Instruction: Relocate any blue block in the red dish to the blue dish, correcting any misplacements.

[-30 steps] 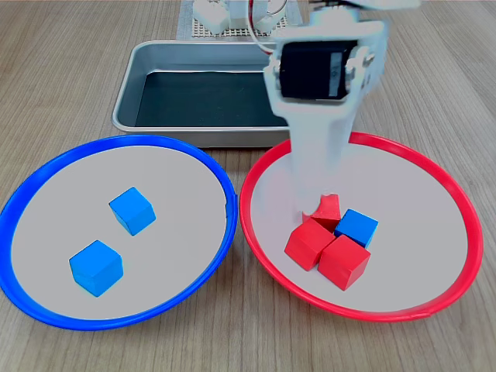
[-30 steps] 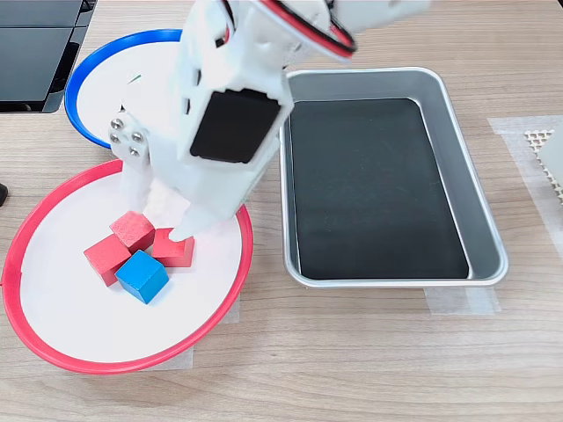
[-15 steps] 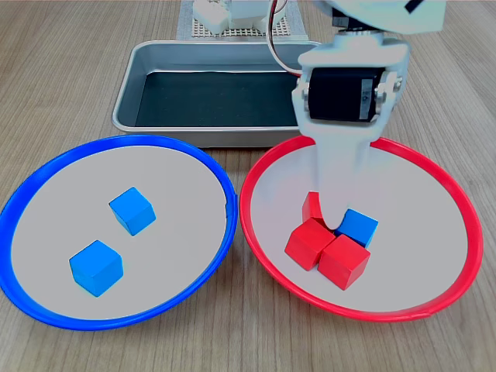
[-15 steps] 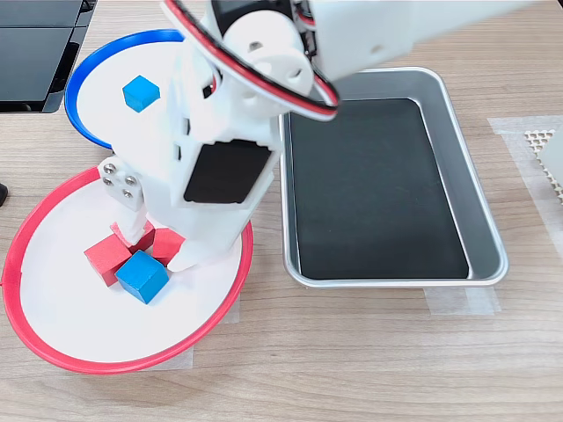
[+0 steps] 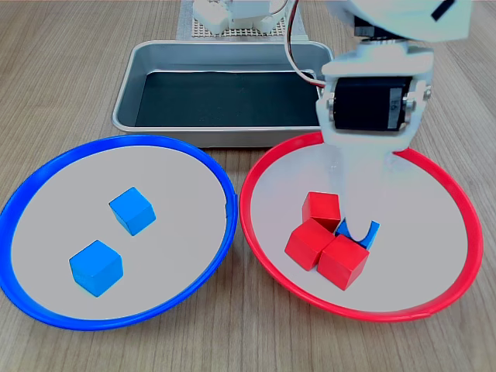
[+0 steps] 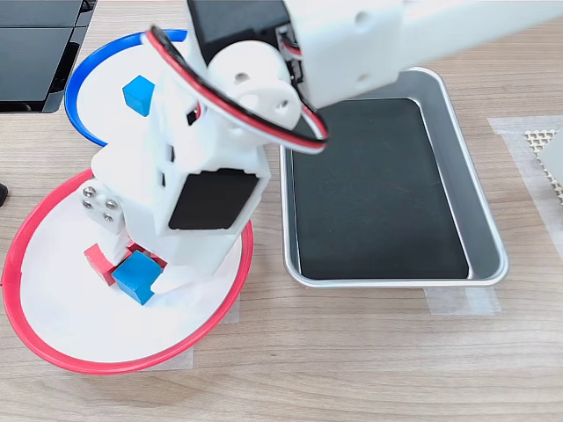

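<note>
On the wooden table (image 5: 70,70), the blue dish (image 5: 46,174) sits toward the first exterior view's left, close to the table's near edge, with two blue cubes (image 5: 132,210) lying apart on its pale grey floor. Just beside it, toward the first exterior view's right, the red dish (image 5: 263,167) holds a tight cluster of three red cubes (image 5: 319,208) with the blue block (image 6: 135,275) pressed against them. The white arm (image 5: 387,46) reaches down into the red dish, and its pincer (image 5: 355,226) stands low over the blue block with its jaws spread on either side of it; in the second exterior view the fingers flank the block, though whether they press on it cannot be told. Behind both dishes, toward the table's far edge, a rectangular metal tray (image 5: 128,85) with a dark floor lies close to the two rims.
</note>
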Action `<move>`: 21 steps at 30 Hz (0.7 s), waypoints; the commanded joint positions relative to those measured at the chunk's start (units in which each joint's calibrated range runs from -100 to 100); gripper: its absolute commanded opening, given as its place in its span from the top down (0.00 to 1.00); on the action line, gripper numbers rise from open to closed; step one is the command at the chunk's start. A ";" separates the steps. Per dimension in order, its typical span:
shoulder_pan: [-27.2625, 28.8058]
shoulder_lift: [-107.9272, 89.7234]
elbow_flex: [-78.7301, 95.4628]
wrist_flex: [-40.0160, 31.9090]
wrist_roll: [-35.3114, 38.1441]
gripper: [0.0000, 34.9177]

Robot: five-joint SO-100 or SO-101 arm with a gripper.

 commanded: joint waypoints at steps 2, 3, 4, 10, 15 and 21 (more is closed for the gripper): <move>-0.62 -0.11 -2.38 -0.15 -0.34 0.68; -0.81 -0.03 -2.47 0.01 -0.34 0.68; -1.00 -0.03 -2.47 0.18 -0.34 0.68; -1.47 -0.03 -1.56 0.92 -0.63 0.68; -1.84 -0.28 -1.28 1.42 -1.03 0.65; -0.81 -0.80 -0.55 1.42 -1.66 0.63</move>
